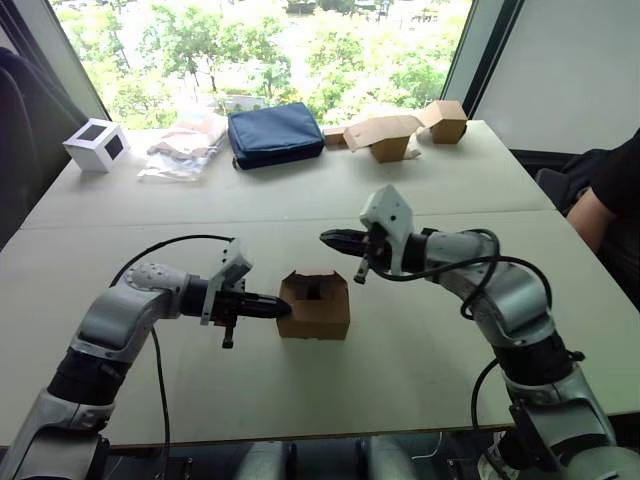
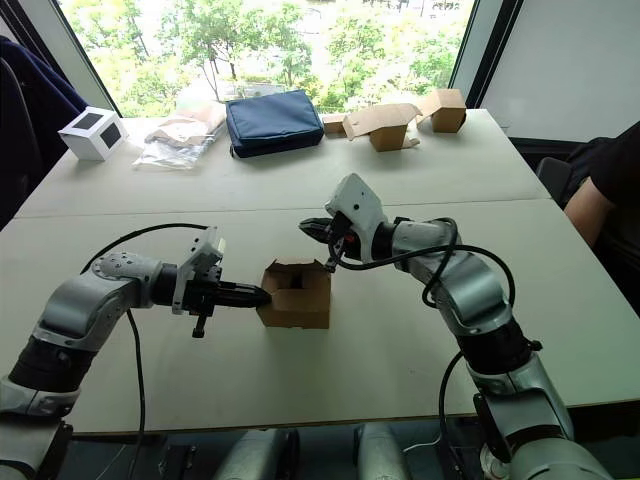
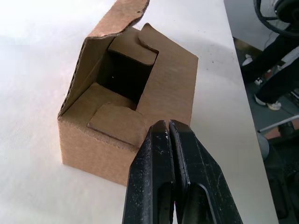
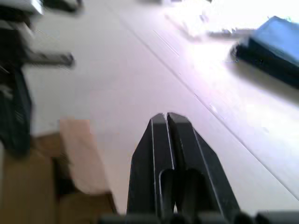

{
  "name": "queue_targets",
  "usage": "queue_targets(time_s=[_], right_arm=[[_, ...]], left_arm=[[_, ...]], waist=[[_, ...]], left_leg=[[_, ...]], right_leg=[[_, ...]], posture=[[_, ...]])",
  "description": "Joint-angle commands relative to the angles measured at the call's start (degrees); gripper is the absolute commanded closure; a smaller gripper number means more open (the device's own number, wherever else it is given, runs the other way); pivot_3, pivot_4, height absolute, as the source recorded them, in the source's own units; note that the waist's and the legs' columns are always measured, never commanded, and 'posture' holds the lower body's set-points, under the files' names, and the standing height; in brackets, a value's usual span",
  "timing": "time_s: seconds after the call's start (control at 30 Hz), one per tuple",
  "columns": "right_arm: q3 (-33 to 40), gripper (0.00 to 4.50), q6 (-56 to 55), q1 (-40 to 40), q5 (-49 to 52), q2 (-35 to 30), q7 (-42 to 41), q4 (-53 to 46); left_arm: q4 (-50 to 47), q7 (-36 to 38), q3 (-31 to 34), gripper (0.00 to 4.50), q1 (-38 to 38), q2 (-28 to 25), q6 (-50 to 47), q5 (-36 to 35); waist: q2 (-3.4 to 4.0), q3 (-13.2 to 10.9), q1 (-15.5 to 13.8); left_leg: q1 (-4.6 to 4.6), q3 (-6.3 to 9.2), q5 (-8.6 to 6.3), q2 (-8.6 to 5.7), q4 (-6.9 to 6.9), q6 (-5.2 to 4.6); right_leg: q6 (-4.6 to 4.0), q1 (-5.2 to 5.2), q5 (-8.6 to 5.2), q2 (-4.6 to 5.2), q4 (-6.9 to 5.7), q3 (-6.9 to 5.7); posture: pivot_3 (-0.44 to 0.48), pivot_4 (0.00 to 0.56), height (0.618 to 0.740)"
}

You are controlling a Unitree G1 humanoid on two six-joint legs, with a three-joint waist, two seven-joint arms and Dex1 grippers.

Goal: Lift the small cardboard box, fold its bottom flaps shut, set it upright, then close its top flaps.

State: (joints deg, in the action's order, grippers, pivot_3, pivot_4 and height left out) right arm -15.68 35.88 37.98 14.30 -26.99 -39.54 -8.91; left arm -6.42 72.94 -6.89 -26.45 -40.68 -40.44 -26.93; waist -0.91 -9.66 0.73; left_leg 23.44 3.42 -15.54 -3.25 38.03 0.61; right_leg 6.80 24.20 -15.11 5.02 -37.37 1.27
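The small cardboard box stands upright on the white table, near its middle. Its top flaps lie partly folded inward, and one flap stands raised, leaving a dark opening. The bottom flaps are hidden under the box. My left gripper is shut, its tips at the left edge of the box's top. My right gripper is shut and hovers just above and behind the box's top. In the left wrist view the shut fingers are at a folded-in flap on the box's top.
At the table's far edge lie a navy pouch, a plastic bag, a white cube with dark panels and several tan boxes. A person sits at the right edge.
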Motion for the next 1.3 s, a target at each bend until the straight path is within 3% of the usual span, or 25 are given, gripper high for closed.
queue_targets(time_s=[0.03,0.33,0.53,0.7,1.0,1.3], right_arm=[[-2.56,4.5,-4.06,1.37,-2.69,0.77,-1.67,-0.99],[-5.08,4.5,-0.73,-3.32,-2.31,-0.41,-5.28,-10.29],[-5.04,4.5,0.81,-5.51,-3.08,-0.3,-4.28,-11.82],[-5.01,4.5,1.19,-6.33,-3.42,-0.52,-3.82,-12.21],[-4.57,4.5,1.36,-7.04,-3.72,-0.34,-3.07,-13.87],[-0.59,4.5,1.34,-11.2,0.23,-2.48,-5.14,-20.48]], left_arm=[[-1.02,-0.5,-0.53,4.42,-0.18,-0.39,-0.04,-0.24],[-3.84,-1.46,1.21,4.42,1.55,-1.27,-1.38,-2.55],[-5.9,-2.19,5.76,4.42,3.08,-2.57,-5.1,-8.28],[-3.19,-6.01,7.93,4.42,0.96,-0.49,-5.9,-9.57],[4.21,-10.92,3.32,4.42,-5.52,6.67,-1.83,-4.9],[4.98,-11.13,0.93,4.42,-7.36,8.35,-2.28,-3.84]], waist=[[0.0,0.0,0.07],[0.0,0.0,0.08],[0.0,-0.01,0.08],[0.0,-0.01,-0.04],[-0.02,-0.01,0.14],[-0.02,-0.01,-0.13]], left_leg=[[0.01,-0.01,0.0,0.0,0.0,0.0],[0.02,0.01,0.0,0.0,0.01,-0.01],[0.02,0.01,0.0,0.01,0.0,0.0],[0.01,0.01,0.0,0.01,0.0,0.0],[0.02,0.02,0.0,-0.01,0.01,0.0],[0.02,0.02,0.0,-0.01,0.0,0.0]], right_leg=[[0.0,0.02,0.0,0.0,0.0,0.01],[0.0,0.0,0.0,-0.01,0.0,0.01],[0.0,0.01,0.0,-0.01,0.0,0.01],[0.0,0.0,0.0,0.0,0.01,0.01],[0.0,0.0,0.0,-0.02,0.01,0.0],[0.0,0.0,0.0,-0.02,0.01,0.0]], posture=[[0.0,0.15,0.74],[0.0,0.15,0.74],[0.0,0.15,0.74],[0.0,0.15,0.74],[0.0,0.15,0.74],[0.0,0.15,0.74]])
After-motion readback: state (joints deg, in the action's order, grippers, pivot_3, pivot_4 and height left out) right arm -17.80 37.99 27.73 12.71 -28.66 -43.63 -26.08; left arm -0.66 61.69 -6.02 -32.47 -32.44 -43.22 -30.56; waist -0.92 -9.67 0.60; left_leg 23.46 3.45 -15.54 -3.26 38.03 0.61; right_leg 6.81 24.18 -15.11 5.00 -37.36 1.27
